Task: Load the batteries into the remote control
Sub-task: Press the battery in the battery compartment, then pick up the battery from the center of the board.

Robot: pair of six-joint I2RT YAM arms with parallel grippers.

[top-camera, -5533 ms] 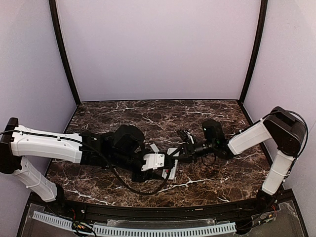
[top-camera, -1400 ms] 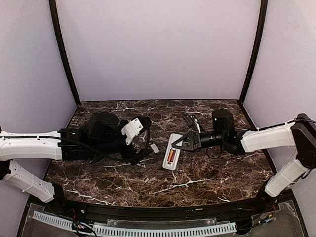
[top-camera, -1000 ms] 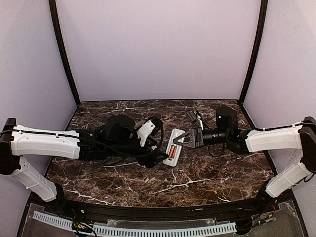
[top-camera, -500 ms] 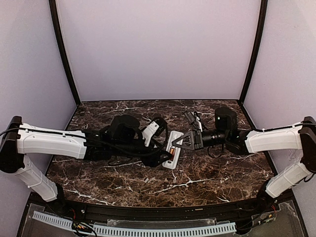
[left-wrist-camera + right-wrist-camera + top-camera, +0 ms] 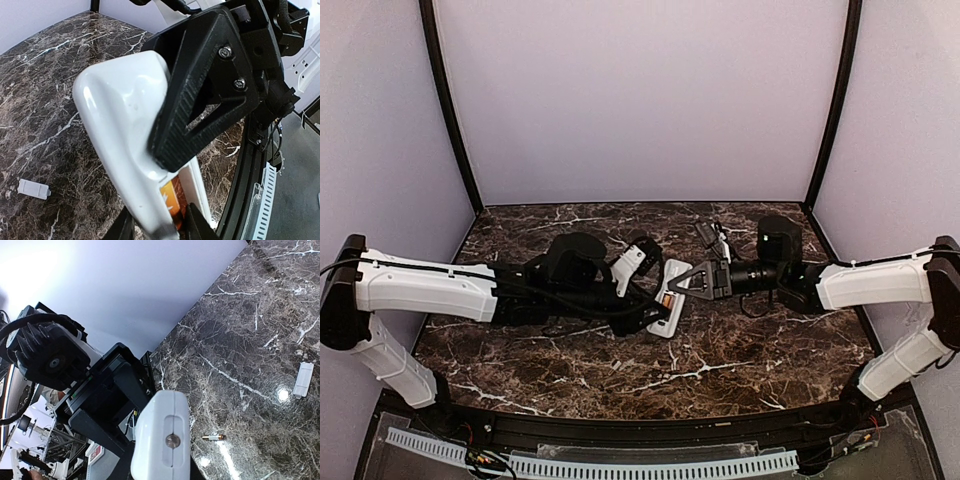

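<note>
The right gripper [image 5: 688,284] clamps one end of the white remote control [image 5: 125,125]. The left gripper [image 5: 159,227], set narrow, straddles the other end, where an orange battery [image 5: 170,197] sits. Whether it pinches, I cannot tell. A loose battery [image 5: 216,437] lies on the marble table [image 5: 260,315] near the right gripper.

Bright, even overhead light; small glare spots on the marble table [image 5: 240,385].
</note>
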